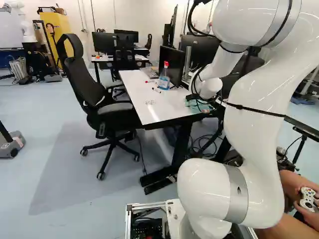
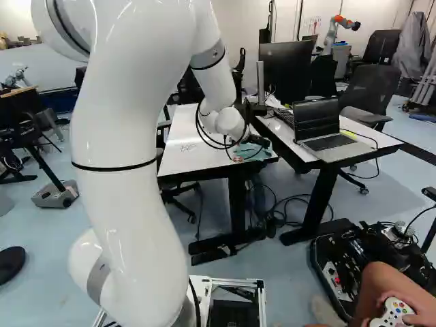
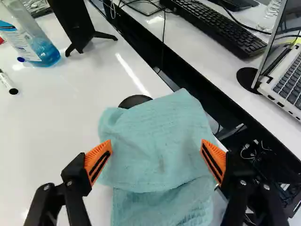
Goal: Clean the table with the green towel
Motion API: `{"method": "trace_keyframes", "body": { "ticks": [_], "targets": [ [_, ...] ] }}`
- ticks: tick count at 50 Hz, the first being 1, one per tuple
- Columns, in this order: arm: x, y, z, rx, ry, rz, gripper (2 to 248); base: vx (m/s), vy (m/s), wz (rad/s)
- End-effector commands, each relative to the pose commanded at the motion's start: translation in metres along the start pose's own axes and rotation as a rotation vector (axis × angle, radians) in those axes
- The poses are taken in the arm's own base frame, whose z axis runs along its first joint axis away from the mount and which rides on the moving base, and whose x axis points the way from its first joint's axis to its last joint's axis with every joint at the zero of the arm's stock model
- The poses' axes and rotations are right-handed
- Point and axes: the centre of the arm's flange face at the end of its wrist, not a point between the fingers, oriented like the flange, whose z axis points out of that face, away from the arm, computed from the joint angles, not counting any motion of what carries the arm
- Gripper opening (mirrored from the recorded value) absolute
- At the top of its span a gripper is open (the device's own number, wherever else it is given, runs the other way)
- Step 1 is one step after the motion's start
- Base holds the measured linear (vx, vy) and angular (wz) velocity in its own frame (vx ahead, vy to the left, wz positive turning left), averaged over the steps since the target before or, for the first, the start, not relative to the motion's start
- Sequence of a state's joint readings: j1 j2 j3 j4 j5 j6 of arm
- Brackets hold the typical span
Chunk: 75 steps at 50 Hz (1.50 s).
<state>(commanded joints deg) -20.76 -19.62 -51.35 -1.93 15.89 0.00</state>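
White-topped table (image 1: 137, 85): judged uncleaned, since marks remain on its surface and the cloth is not in the claw's grip. White arm (image 1: 259, 102): reaches over the table's near corner. Gripper (image 3: 156, 151): set at the cloth, its two fingers wide apart with orange pads (image 3: 98, 162) at opposite sides; contact with the fabric cannot be confirmed. Green towel (image 3: 157, 125): loosely folded at the near corner, by the edge facing the neighbouring desk; taking hold of it appears to be the step in hand. Bottle of blue liquid (image 1: 164, 82): upright beside the monitor (image 1: 171, 64), well apart from the towel. Dark scribble (image 1: 150, 102): unwiped, the plainest measure of work outstanding. Pens (image 1: 156, 90): lying near the bottle. The task is judged at its opening stage; gripping, wiping and release are left.
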Motion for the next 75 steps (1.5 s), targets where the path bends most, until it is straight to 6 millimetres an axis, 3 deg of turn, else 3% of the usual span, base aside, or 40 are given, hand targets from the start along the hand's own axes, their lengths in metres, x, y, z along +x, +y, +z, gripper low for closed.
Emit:
{"method": "trace_keyframes", "body": {
  "ticks": [26,27,32,33,37,38,42,43,48,49,53,54,75],
  "targets": [
    [-0.0011,0.0,0.0,0.0,-0.012,0.0,247,0.0,0.0,0.0],
    [-0.0011,0.0,0.0,0.0,-0.012,0.0,230,0.0,0.0,0.0],
    [-0.0011,0.0,0.0,0.0,-0.012,0.0,230,0.0,0.0,0.0],
    [-0.0011,0.0,0.0,0.0,-0.012,0.0,192,0.0,0.0,0.0],
    [-0.0011,0.0,0.0,0.0,-0.012,0.0,192,0.0,0.0,0.0],
    [-0.0011,0.0,0.0,0.0,-0.012,0.0,154,0.0,0.0,0.0],
    [-0.0011,0.0,0.0,0.0,-0.012,0.0,154,0.0,0.0,0.0],
    [-0.0011,0.0,0.0,0.0,-0.012,0.0,118,0.0,0.0,0.0],
    [-0.0011,0.0,0.0,0.0,-0.012,0.0,118,0.0,0.0,0.0],
    [-0.0011,0.0,0.0,0.0,-0.012,0.0,83,0.0,0.0,0.0],
    [-0.0011,0.0,0.0,0.0,-0.012,0.0,83,0.0,0.0,0.0],
    [-0.0011,0.0,0.0,0.0,-0.012,0.0,59,0.0,0.0,0.0],
    [-0.0004,0.0,-0.0011,0.0,-0.01,0.0,53,0.0,0.0,0.0]
  ]
}}
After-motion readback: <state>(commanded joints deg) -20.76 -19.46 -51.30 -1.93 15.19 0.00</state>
